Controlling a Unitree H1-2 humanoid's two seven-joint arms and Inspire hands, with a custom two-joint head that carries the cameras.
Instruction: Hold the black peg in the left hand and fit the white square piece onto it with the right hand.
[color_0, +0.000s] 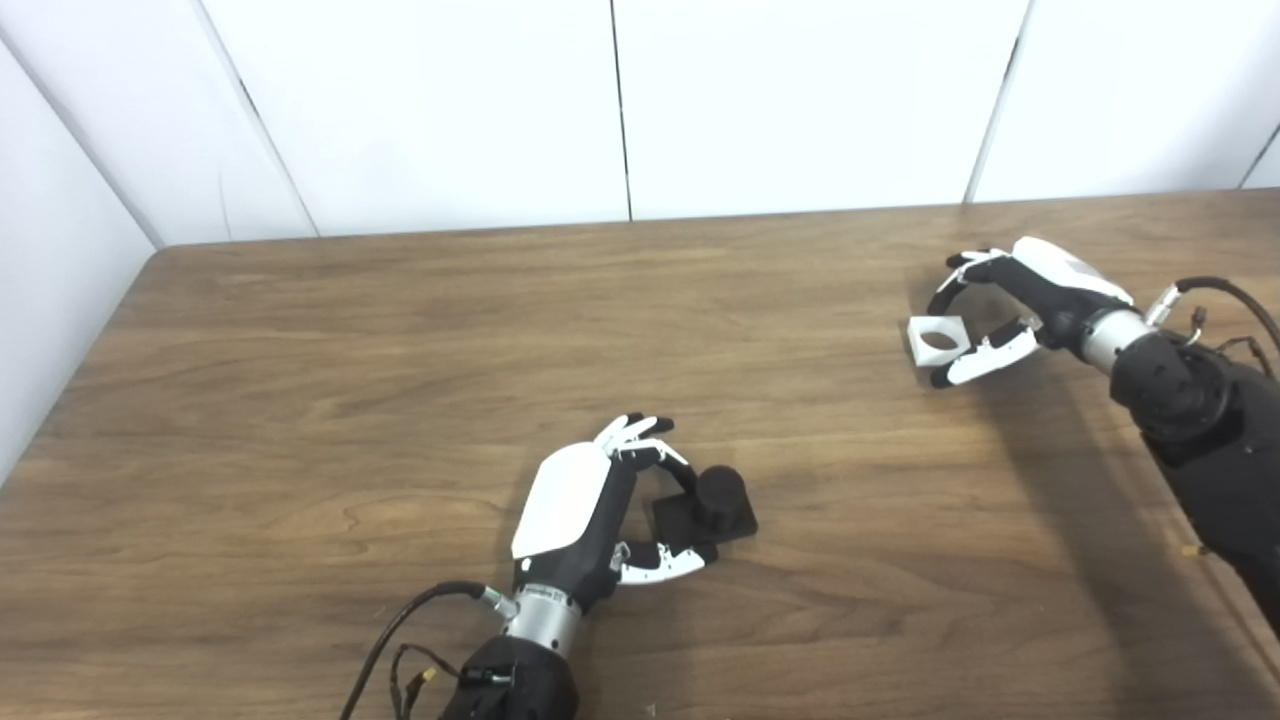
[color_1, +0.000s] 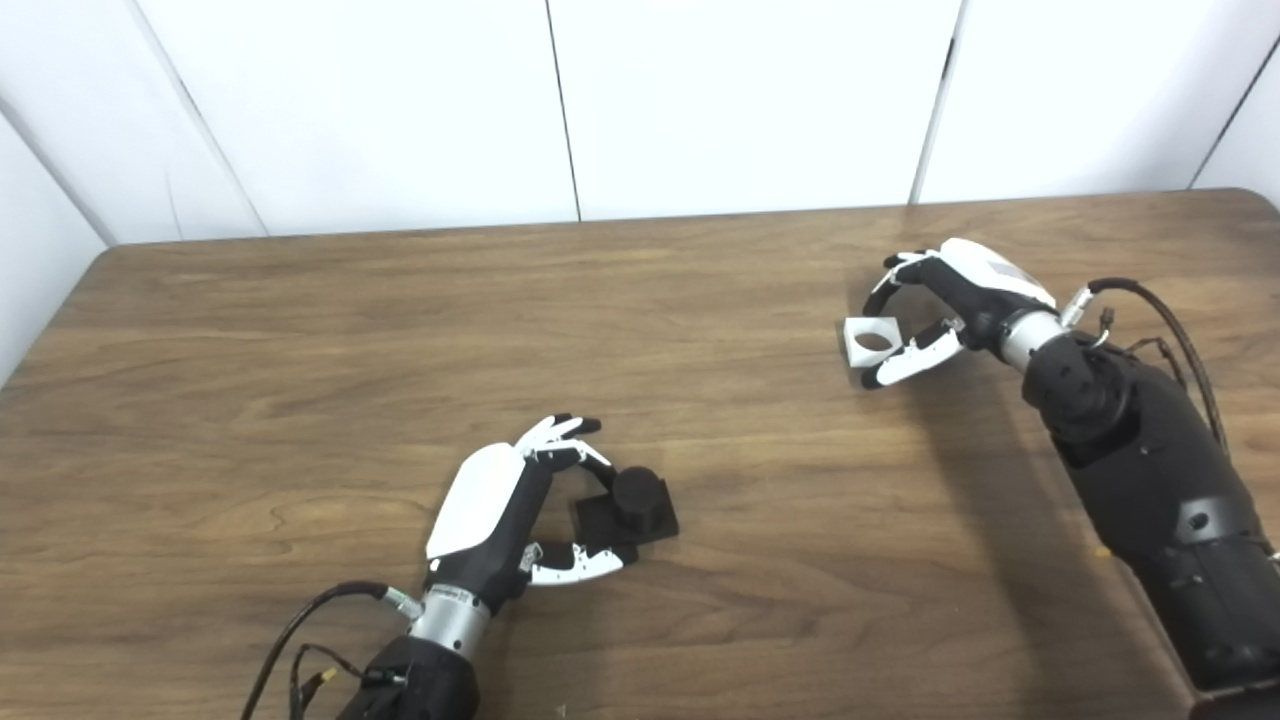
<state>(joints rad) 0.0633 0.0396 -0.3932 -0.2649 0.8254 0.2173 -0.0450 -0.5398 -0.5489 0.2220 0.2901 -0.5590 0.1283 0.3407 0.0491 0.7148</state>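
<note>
Black peg (color_0: 718, 503) sits on table (color_0: 400, 330), left hand (color_0: 590, 510) curled around it, grip unclear. White square piece (color_0: 937, 341) far right of peg, right hand (color_0: 1010, 300) half-cupping it, hold also unclear.

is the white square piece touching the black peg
Apart. The left eye view shows bare table between the white square piece, by the right hand, and the black peg.

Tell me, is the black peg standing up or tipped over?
Standing up. The black peg rises straight from its flat square base, which lies on the table between the left hand fingers.
</note>
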